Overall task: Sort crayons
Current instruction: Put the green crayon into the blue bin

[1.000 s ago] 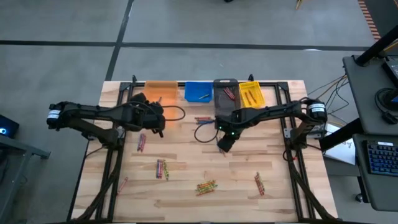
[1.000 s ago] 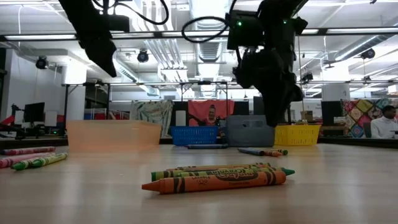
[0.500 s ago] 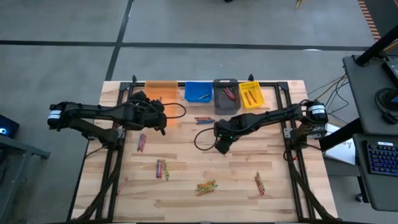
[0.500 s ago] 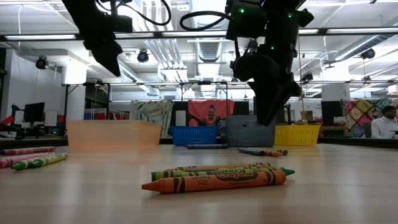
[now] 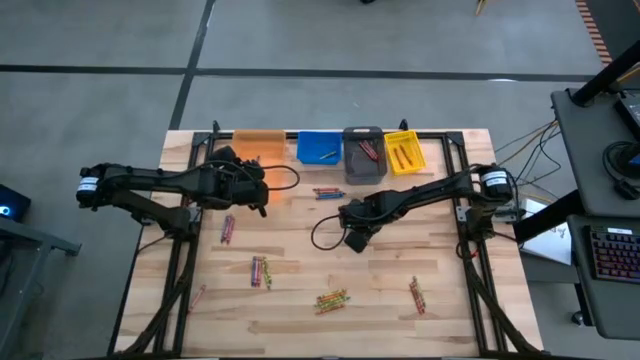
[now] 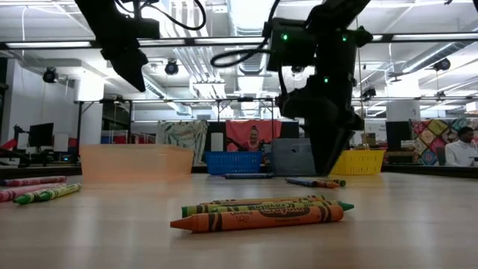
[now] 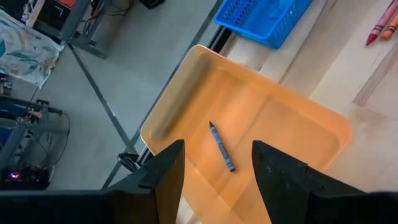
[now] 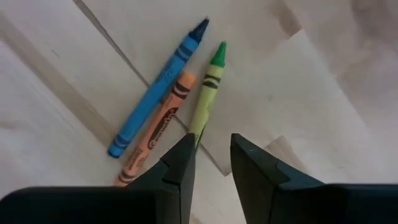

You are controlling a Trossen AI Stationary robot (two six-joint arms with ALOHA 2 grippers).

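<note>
Crayons lie in small groups on the wooden table [image 5: 300, 250]: near the bins [image 5: 327, 192], at the left [image 5: 228, 228], and along the front [image 5: 261, 271] [image 5: 332, 299] [image 5: 415, 293]. My right gripper [image 5: 355, 237] [image 8: 211, 162] is low over the table's middle, open, nothing between its fingers. Just ahead of it lie a blue crayon [image 8: 158, 87], an orange one [image 8: 155, 134] and a green one [image 8: 208, 90]. My left gripper [image 5: 250, 187] [image 7: 214, 180] hangs open above the orange bin [image 7: 273, 124], where a blue crayon [image 7: 221, 146] lies.
Four bins stand in a row at the back edge: orange [image 5: 258, 145], blue [image 5: 319, 147], grey [image 5: 362, 150] and yellow [image 5: 403, 152], the last three with crayons inside. A dark metal frame [image 5: 180, 260] runs around the table. A person [image 6: 467, 146] sits far off in the room.
My right gripper has moved straight down close to the three crayons, and its jaws have opened wider. The left arm has stayed still.
</note>
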